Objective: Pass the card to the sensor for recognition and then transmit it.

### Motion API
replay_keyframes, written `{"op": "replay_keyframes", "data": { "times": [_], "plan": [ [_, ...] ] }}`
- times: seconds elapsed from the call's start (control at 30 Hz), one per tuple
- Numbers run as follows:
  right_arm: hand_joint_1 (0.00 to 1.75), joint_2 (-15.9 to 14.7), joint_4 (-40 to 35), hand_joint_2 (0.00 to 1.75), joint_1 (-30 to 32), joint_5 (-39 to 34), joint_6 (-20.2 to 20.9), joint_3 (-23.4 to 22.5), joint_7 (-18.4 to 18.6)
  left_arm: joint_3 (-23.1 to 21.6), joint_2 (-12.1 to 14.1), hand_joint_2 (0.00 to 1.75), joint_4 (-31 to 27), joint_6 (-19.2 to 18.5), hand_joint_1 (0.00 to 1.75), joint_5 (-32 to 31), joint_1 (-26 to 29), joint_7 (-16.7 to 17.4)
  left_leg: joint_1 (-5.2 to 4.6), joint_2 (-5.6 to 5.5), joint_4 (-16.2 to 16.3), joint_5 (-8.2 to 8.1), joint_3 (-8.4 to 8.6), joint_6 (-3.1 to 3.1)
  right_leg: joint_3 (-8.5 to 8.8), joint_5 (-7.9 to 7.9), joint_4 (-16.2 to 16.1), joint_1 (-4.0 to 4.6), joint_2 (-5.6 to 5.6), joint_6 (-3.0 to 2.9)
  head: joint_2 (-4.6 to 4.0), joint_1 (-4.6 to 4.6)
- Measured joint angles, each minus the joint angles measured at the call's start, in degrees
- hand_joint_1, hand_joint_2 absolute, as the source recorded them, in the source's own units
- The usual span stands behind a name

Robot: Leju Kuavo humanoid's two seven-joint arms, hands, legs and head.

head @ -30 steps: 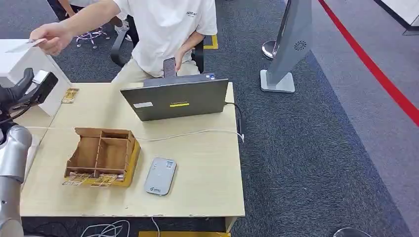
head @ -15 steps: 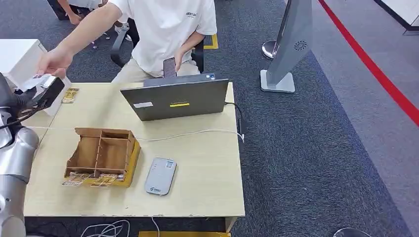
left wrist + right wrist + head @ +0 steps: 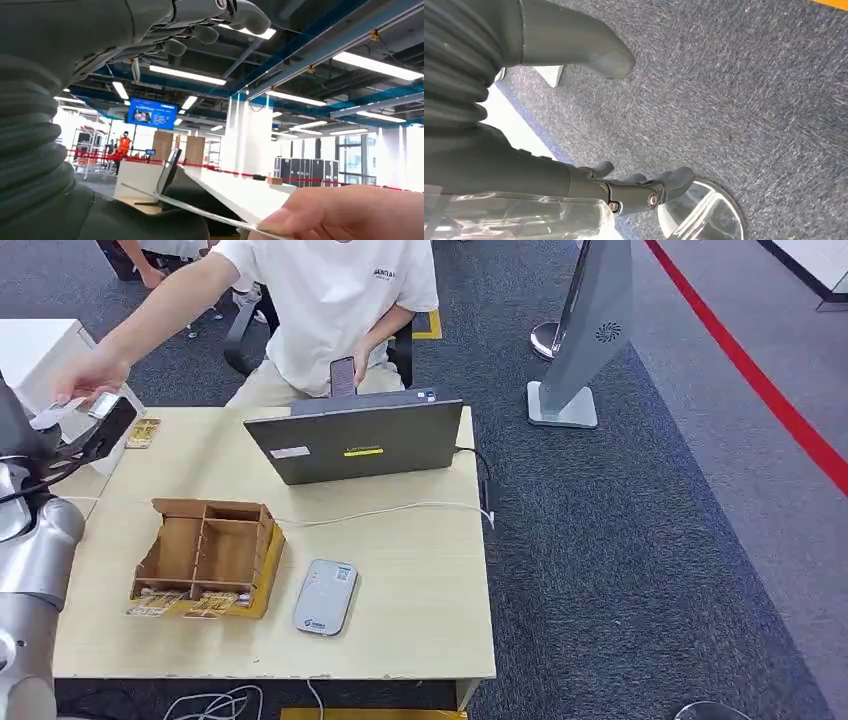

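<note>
The task is judged to be at its start: the card (image 3: 200, 212), seen edge-on as a thin pale sheet, is being offered by a person's hand (image 3: 88, 378) between the spread fingers of the left hand (image 3: 75, 435). Nothing is gripped yet. The reader (image 3: 325, 597) lies untouched on the table (image 3: 420, 580). The right hand (image 3: 614, 120) is empty, fingers apart.

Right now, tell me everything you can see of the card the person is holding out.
The card is thin, flat and pale, plastic by its look. The person's hand pinches one end and holds it at the robot's raised left hand, past the table's far left corner. In the left wrist view it shows edge-on as a thin, slightly tilted sliver. Any print is too small to read.
</note>
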Motion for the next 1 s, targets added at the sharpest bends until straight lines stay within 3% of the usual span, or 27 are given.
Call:
{"op": "replay_keyframes", "data": {
  "times": [0.03, 0.2, 0.37, 1.0],
  "plan": [
    [0.00, 0.00, 0.07, 1.75, 0.01, 0.00, -0.07, 0.04, 0.00, 0.00, 0.00, 1.75, 0.00, 0.02, 1.75, 0.02, -0.01, -0.09, 0.00, 0.00, 0.00, 0.00, 0.00, 0.00, 0.00, 0.00, 0.00, 0.00, 0.00, 0.00, 0.00, -0.02],
    [0.00, 0.00, 0.31, 1.75, 0.04, 0.00, -0.04, 0.37, -0.15, 0.00, -0.11, 1.75, 0.02, 0.07, 1.75, 1.55, 0.33, -4.02, 0.00, -0.01, 0.00, 0.00, 0.00, 0.00, 0.00, 0.00, 0.00, 0.00, -0.01, 0.00, 0.00, 0.00],
    [0.00, -0.02, 0.31, 1.75, 0.19, 0.00, -0.07, 1.07, -0.20, 0.00, -0.48, 1.75, 0.02, -0.20, 1.75, 2.23, 1.23, -5.36, 0.00, 0.01, 0.00, 0.00, 0.00, 0.00, 0.00, 0.00, 0.00, 0.00, 0.01, 0.00, 0.00, 0.00],
    [0.00, -0.90, 1.16, 1.75, 0.91, -1.12, -0.94, 3.83, 0.20, -0.07, -1.03, 1.75, 0.02, -0.20, 1.75, 1.31, 1.36, -4.00, 0.00, 0.00, 0.00, 0.00, -0.01, 0.00, 0.00, 0.00, 0.00, 0.00, 0.01, 0.00, 0.00, -0.02]
  ]
}}
